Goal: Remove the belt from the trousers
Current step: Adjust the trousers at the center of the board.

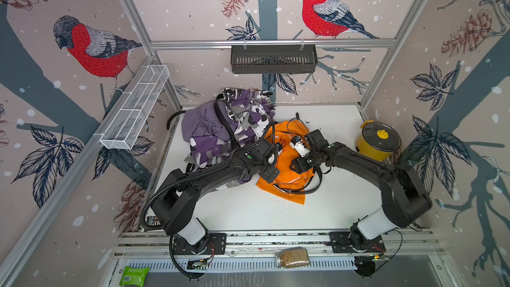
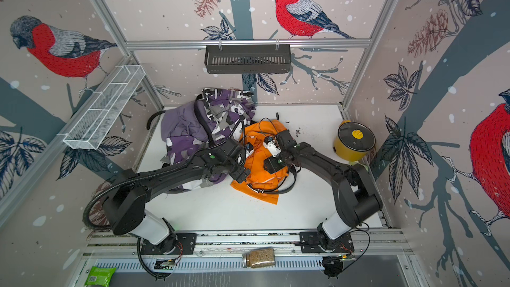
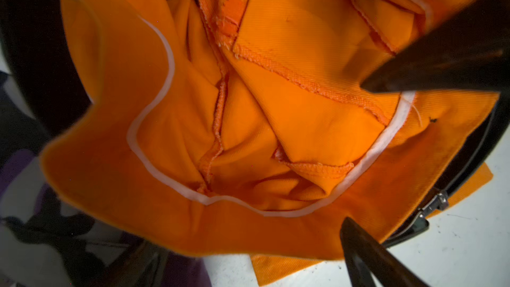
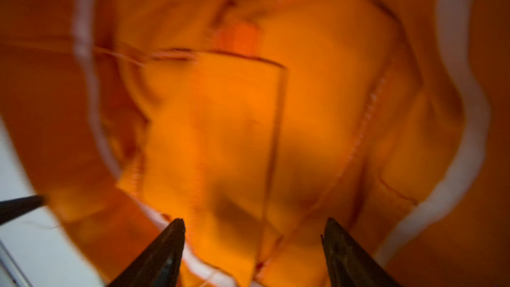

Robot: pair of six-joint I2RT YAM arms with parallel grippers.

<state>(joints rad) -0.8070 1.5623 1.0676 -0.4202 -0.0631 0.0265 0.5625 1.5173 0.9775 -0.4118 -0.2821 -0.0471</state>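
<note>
Top views, both: a white wire basket (image 1: 135, 109) hung on the left wall. On the white table (image 1: 248, 213), the lilac trousers (image 1: 198, 125) lay crumpled at the far left. The camouflage trousers (image 1: 248, 111) were heaped against them and partly over them. The orange trousers (image 1: 285, 158) lay touching that heap, toward the middle of the table, with both arms reaching over them. A black belt (image 1: 314, 188) looped along their near edge, against the cloth.

Left wrist view: the left gripper (image 3: 353, 152) stood with its jaws spread wide above the open orange waistband and held nothing. The belt's metal buckle (image 3: 438, 202) lay near one fingertip.

Right wrist view, blurred: the right gripper (image 4: 254, 219) had its jaws well apart over the orange cloth, and no grip was seen.

A yellow pot (image 1: 367, 151) stood at the far right of the table, apart from the clothing.
</note>
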